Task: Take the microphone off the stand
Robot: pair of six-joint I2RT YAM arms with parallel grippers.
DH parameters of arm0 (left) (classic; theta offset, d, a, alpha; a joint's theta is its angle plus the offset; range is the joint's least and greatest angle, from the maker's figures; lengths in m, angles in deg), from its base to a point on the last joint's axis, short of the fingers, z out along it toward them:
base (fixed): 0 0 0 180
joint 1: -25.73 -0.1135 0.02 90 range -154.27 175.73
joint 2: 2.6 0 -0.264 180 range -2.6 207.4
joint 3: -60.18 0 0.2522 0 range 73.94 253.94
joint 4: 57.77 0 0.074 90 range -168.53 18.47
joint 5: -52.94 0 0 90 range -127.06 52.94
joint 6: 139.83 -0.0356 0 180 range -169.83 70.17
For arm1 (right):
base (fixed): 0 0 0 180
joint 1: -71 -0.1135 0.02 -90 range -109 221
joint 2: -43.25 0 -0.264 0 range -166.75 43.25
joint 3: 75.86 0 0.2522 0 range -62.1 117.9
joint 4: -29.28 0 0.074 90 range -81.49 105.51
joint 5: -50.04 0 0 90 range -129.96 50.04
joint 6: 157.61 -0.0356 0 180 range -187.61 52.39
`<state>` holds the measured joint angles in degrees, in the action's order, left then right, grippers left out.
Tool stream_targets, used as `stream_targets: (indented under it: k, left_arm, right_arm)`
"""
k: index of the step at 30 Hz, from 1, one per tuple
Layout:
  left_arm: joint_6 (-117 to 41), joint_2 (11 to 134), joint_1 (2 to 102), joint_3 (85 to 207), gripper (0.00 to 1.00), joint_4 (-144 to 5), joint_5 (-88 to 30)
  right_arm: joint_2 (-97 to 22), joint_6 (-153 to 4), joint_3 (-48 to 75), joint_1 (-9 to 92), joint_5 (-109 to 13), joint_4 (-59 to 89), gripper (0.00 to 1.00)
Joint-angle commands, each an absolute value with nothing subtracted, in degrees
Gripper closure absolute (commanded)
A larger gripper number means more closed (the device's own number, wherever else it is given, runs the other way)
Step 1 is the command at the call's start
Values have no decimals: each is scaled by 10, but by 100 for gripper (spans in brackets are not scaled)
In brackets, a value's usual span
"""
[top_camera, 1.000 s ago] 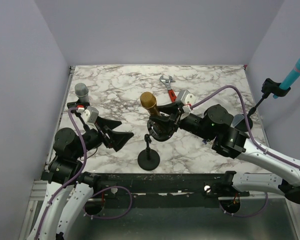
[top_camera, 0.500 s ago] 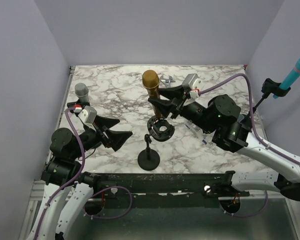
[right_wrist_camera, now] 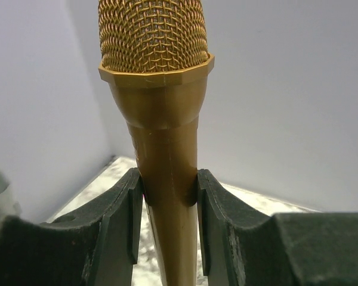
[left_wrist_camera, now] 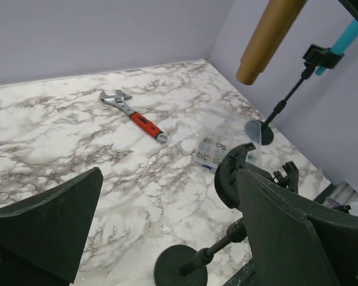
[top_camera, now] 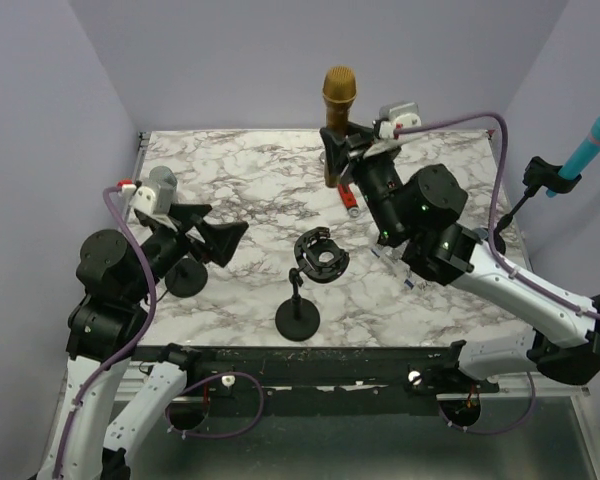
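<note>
Setting the gold mesh-headed microphone (top_camera: 339,100), held upright high beyond the black round-based stand (top_camera: 300,297) with its empty ring clip, down clear of that stand looks best done slowly, the right gripper (right_wrist_camera: 167,185) clamped on its handle, the left gripper (left_wrist_camera: 167,179) gaping wide beside the stand.

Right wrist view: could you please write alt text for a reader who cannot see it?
A gold microphone stands upright, its handle clamped between the right gripper's two dark fingers, mesh head above them. Behind are pale walls and a strip of marble table.
</note>
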<state>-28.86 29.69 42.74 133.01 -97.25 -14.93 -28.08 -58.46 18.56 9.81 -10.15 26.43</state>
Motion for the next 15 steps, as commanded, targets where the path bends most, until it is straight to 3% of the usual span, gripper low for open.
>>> stream_targets:
  k: [1,7,11,15]
  left_arm:
    - [-287,354,430,1425,1,-1003,-236]
    - [-282,388,429,1489,1,-958,-240]
    - [-300,396,430,1482,1,-930,-261]
    - [-321,391,430,1445,2,-918,-293]
  right_arm:
    - [-347,-525,281,96,121,274,99]
    - [-387,-516,318,135,211,219,99]
    - [-371,-645,314,206,132,61,99]
    - [-345,-719,255,262,57,-4,99]
